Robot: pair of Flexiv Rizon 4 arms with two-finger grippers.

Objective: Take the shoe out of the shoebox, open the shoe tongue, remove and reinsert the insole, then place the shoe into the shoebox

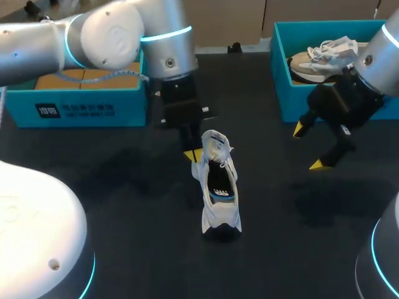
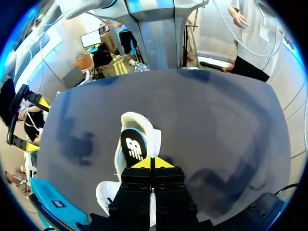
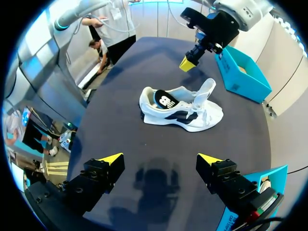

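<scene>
Closed tight, the left pincer (image 2: pixel 151 163) has its two yellow tips pressed together with nothing visible between them. It hangs just above and behind the raised tongue (image 3: pixel 207 91) of the white lace-up sneaker with dark side panels (image 1: pixel 219 187), and from the right wrist view it is clear of the shoe rather than touching it. That sneaker stands upright on its sole near the middle of the dark matte tabletop (image 1: pixel 124 205), outside any box, with its tongue pulled up and its laces loose. Inside it lies the black insole with a white logo and a light blue edge (image 2: pixel 134 147), seated in the heel and showing through the open collar. The right pincer (image 1: pixel 310 147) is spread wide, fingers well apart and holding nothing. It hovers over bare table to the right of the sneaker, just in front of the open teal cardboard shoebox (image 1: pixel 280 81) at the table's far right corner. A second sneaker, beige and white with white laces (image 1: pixel 318 59), lies in that shoebox. At the far left of the table sits another teal box part (image 1: pixel 81 109) with brown cardboard showing inside it, well apart from the sneaker and partly covered in the head view by the left arm.
</scene>
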